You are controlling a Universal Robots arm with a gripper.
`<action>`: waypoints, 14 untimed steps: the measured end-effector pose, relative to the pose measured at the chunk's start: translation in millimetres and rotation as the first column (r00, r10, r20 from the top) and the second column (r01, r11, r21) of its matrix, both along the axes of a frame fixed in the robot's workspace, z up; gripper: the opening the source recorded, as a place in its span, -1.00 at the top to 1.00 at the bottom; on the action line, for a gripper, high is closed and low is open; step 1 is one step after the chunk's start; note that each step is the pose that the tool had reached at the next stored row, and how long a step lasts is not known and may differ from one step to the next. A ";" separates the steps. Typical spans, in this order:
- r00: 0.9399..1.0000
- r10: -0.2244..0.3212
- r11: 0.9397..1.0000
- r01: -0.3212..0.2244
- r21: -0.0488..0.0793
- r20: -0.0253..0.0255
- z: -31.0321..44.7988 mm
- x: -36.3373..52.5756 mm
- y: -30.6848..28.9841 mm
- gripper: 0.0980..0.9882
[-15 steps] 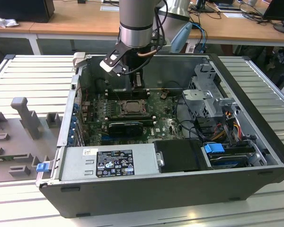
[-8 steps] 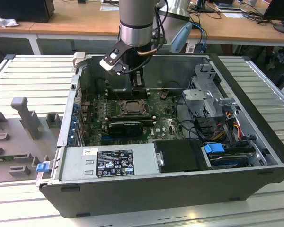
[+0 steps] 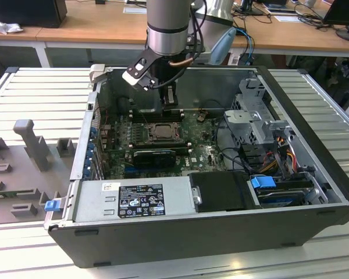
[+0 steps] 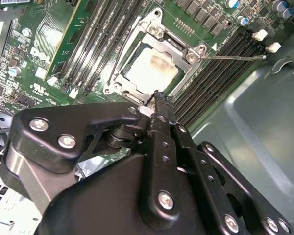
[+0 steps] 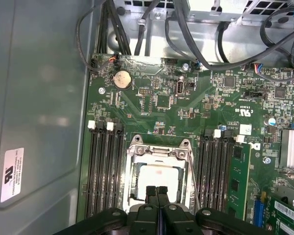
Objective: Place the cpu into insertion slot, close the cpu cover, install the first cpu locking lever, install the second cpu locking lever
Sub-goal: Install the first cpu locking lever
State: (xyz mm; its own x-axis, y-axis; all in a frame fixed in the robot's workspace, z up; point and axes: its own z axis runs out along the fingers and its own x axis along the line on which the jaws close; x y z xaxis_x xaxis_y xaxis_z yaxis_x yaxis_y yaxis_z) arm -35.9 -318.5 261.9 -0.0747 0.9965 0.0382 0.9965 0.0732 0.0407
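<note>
Hanging close over the insertion slot [image 3: 161,131], the gripper [image 5: 157,192] has its fingers pressed together, grasping nothing. In both wrist views the cpu [image 5: 157,175] sits in the slot, framed by the lowered cpu cover [image 5: 159,151]. The second wrist view adds a thin lever [image 4: 235,58] angled out over memory slots [image 4: 220,73]. The exterior view shows the open computer case [image 3: 221,229].

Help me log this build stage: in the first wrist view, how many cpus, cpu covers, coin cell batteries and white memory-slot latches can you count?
cpu: 1
cpu cover: 1
coin cell battery: 1
white memory-slot latches: 4
Total: 7
</note>
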 end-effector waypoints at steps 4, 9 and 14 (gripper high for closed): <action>1.000 0.000 1.000 0.000 0.000 0.000 0.9 0.0 0.0 0.98; 1.000 0.000 1.000 0.000 0.000 0.000 1.5 0.0 0.0 0.98; 0.998 0.059 0.998 -0.059 0.000 0.000 1.4 0.0 0.0 0.98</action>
State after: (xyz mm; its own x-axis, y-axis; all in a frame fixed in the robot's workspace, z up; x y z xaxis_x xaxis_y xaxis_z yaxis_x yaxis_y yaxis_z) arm -35.9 -318.5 263.3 -0.1329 0.9904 0.0379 0.9905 0.1314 0.0406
